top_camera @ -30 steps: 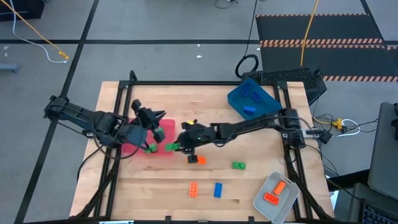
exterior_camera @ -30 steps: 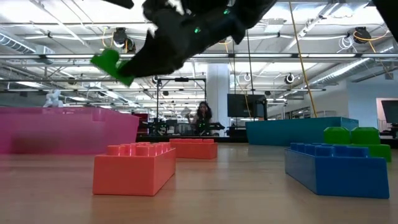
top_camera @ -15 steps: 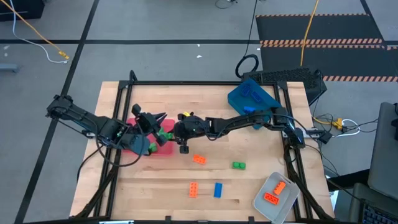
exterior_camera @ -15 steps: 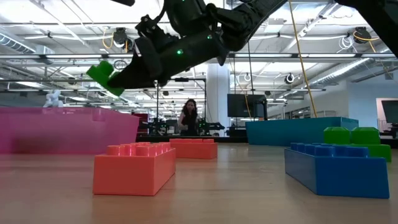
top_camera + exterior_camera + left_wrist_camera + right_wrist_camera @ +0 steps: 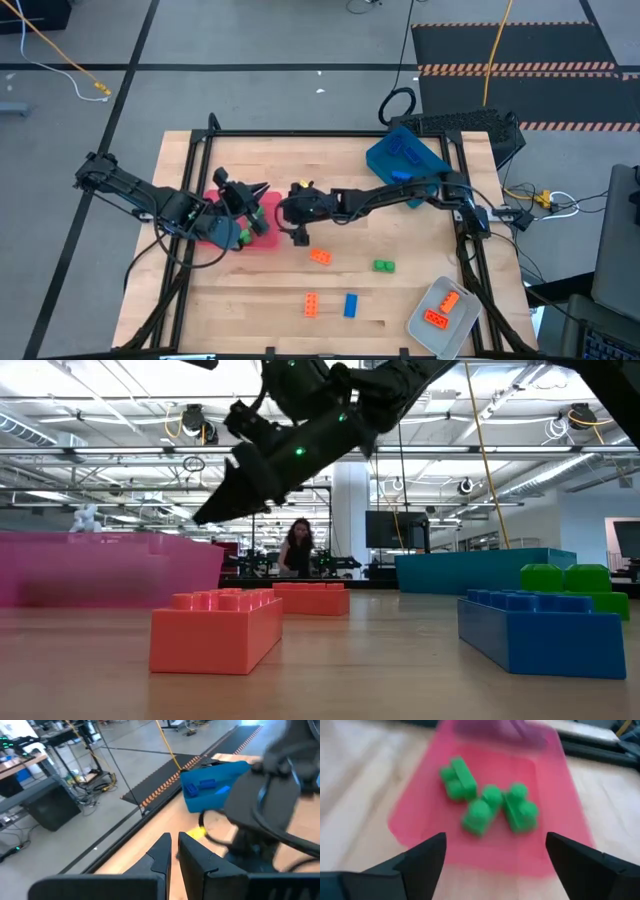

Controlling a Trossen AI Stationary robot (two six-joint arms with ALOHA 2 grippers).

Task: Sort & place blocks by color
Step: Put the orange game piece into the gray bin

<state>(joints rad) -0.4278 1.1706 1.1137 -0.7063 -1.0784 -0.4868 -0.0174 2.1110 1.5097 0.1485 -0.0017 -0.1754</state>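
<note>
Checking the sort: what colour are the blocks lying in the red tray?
Green: three green blocks lie in the red tray, clearest in the right wrist view.

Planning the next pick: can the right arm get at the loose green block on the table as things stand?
Probably yes. The right gripper is open and empty by the red tray. The green block sits alone on bare wood on that arm's side, with only a blue and an orange block nearby.

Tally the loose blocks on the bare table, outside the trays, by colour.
orange blocks: 2
green block: 1
blue block: 1
Total: 4
</note>
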